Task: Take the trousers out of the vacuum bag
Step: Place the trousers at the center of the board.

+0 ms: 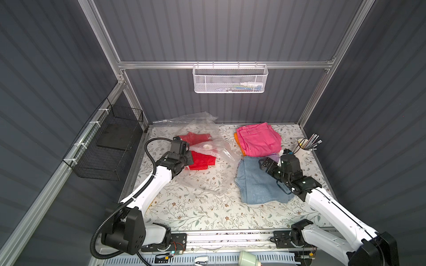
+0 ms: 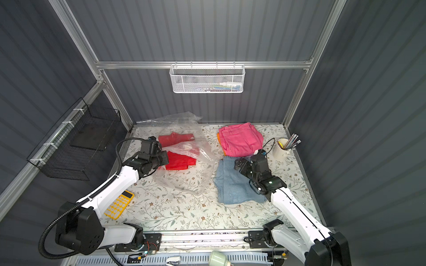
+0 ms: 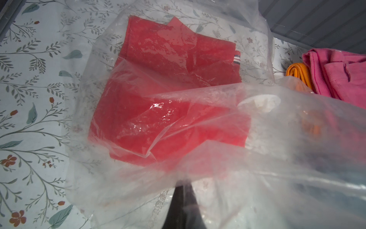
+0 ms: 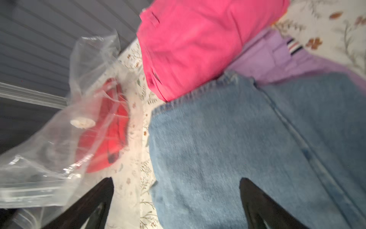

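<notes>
In both top views the vacuum bag sprawls over the left half of the worktop, from its far edge toward the middle. The red trousers lie inside it near the left edge. The left pincer is clamped on a fold of the bag's film and holds it raised above the red cloth, so the white valve disc rides up with it. I judge this is meant to prop the bag open so the garment can be reached. Four pairs are already out, along the right edge. The hot pink trousers sit stacked on the orange trousers toward the far right corner. The lilac trousers come just nearer, and the light blue trousers are spread nearest. The right pincer hangs over the blue pair, jaws wide and empty.

The left wrist view shows the film bunching down to the dark finger, with the red trousers veiled under several crinkled layers. Only this pair looks left to extract.

The right wrist view is blurred. It shows two fingers spread far apart above the denim-like blue cloth, gripping nothing, with the bag lying apart from that cloth. Free and open, this arm seems the one to go in for the red pair.
</notes>
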You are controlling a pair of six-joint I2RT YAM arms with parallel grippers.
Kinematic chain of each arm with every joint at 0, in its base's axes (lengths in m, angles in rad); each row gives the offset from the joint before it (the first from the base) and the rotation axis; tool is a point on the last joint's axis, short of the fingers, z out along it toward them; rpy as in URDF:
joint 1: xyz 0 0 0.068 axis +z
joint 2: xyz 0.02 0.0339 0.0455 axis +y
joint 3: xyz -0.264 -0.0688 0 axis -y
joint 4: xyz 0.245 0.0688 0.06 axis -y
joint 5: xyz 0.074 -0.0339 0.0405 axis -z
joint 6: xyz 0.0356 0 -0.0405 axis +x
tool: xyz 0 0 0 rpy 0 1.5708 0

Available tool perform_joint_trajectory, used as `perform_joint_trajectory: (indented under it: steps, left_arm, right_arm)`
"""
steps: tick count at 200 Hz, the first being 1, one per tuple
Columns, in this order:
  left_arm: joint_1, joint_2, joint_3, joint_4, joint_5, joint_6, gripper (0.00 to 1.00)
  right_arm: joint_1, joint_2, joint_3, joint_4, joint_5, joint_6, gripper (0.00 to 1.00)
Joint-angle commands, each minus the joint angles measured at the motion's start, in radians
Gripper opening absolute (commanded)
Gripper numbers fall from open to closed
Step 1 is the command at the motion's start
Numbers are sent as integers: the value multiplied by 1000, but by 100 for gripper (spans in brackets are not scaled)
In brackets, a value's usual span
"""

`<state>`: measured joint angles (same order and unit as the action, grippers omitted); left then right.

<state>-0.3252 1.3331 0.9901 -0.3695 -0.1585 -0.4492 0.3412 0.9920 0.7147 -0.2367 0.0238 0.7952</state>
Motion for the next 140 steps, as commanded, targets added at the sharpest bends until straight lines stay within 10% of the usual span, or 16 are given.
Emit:
perform_joint_trajectory:
  steps: [1, 69, 140]
  left_arm:
    - [8, -15, 8, 9, 25, -6, 0]
    - [8, -33, -6, -8, 47, -29, 0]
    - [7, -67, -13, -25, 37, -20, 0]
  right_arm:
    - [-18, 54, 12, -64, 26, -39, 99]
    - [-54, 366, -116, 213, -55, 27, 99]
    - [3, -51, -78, -172, 65, 54, 99]
